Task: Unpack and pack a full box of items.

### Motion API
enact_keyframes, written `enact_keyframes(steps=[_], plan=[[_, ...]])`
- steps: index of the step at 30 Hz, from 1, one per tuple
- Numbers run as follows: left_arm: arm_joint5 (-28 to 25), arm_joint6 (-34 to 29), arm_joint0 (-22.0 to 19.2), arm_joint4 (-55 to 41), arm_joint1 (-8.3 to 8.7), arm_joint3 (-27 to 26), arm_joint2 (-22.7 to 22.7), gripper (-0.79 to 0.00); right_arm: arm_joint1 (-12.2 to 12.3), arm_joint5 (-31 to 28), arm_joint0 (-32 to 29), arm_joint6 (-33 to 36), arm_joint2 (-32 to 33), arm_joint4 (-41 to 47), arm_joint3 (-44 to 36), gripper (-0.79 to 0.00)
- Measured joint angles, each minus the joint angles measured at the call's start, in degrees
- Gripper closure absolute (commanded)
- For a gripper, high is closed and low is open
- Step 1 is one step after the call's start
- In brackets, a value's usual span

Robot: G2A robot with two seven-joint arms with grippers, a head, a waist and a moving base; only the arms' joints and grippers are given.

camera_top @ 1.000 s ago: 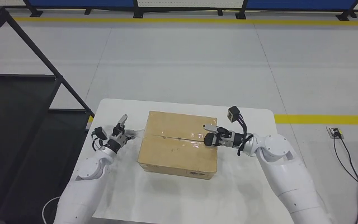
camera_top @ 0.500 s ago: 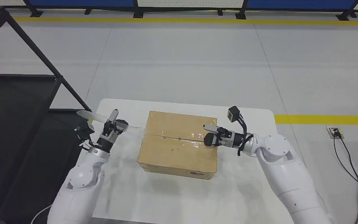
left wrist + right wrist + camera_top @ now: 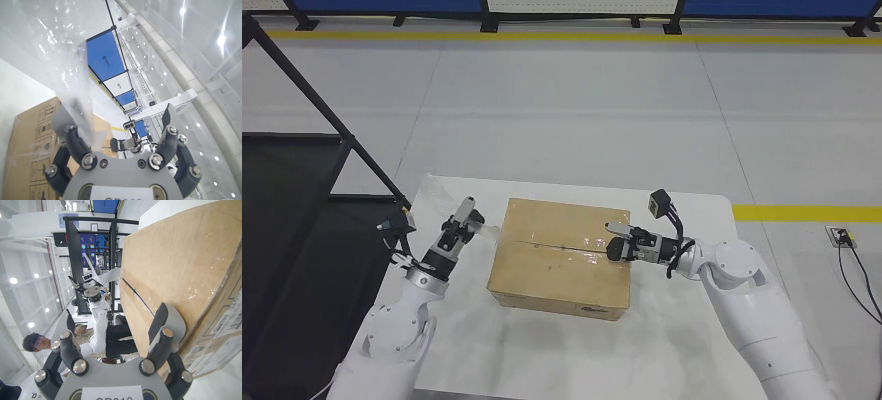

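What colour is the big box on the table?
The box is plain light brown cardboard, seen best in the top view.

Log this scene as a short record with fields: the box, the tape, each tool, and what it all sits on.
box: brown cardboard box, flaps shut
surface: white table
tape: clear tape strip, lifted off the top, running from the box's end to the left tool
left tool: open, strip clinging to one finger, raised beside the box
right tool: open, one finger lying on the box top near the seam
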Motion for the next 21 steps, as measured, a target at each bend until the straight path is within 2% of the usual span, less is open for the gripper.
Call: enact_keyframes(steps=[8, 21], plan=[[1.5, 0.3, -0.4, 4.0, -0.33, -2.0, 2.0, -0.785, 0.1, -0.6, -1.4, -1.9, 0.4, 0.5, -1.8, -0.785], [3.8, -0.6, -4.1, 12.5, -1.32, -2.0, 8.4, -0.785, 1.4, -7.7, -8.9, -4.8, 5.7, 5.8, -9.5, -0.785]])
